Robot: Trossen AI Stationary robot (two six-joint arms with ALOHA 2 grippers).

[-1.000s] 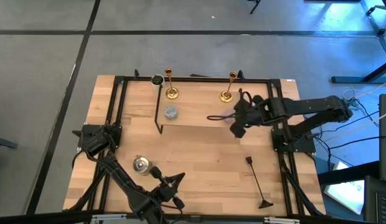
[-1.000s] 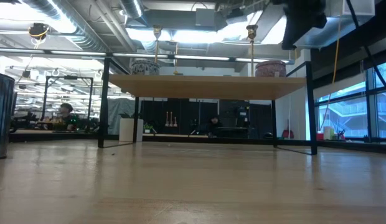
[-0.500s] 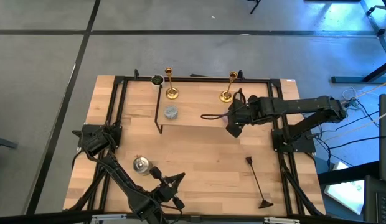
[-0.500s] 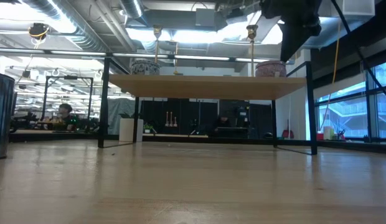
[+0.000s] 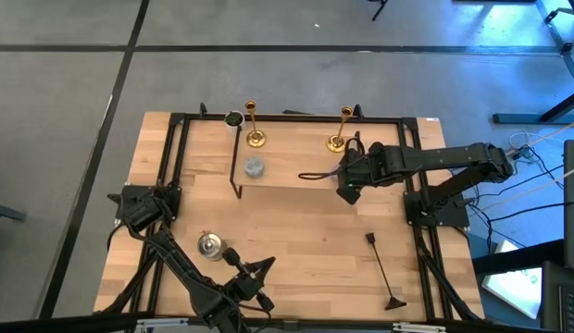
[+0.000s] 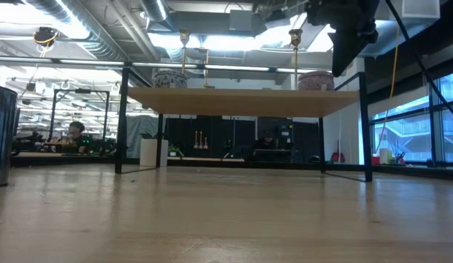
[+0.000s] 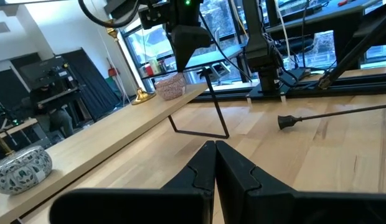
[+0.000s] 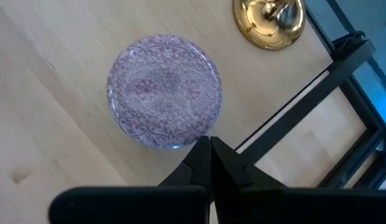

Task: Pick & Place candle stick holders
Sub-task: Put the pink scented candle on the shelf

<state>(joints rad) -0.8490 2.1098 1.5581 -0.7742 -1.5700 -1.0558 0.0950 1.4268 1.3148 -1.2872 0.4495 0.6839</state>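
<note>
The right hand [image 5: 350, 192], fingers pressed together and empty, hovers above the pink candle [image 8: 164, 99], the nearer upright candle stick holder [image 5: 338, 139] on the shelf at its eleven o'clock.

Pink candle [image 8: 164, 99] hidden under right arm in high view; shows only in wrist and low views. Right candle stick holder [image 8: 269, 21] cut by right wrist picture's edge: only base shows, stem out of frame. In low view, both holders' bases hidden behind shelf [image 6: 241, 98] edge; only stems and cups visible. Right gripper [image 6: 343, 55] partly cut by low view's top edge. People in room behind table too small to make out.
</note>
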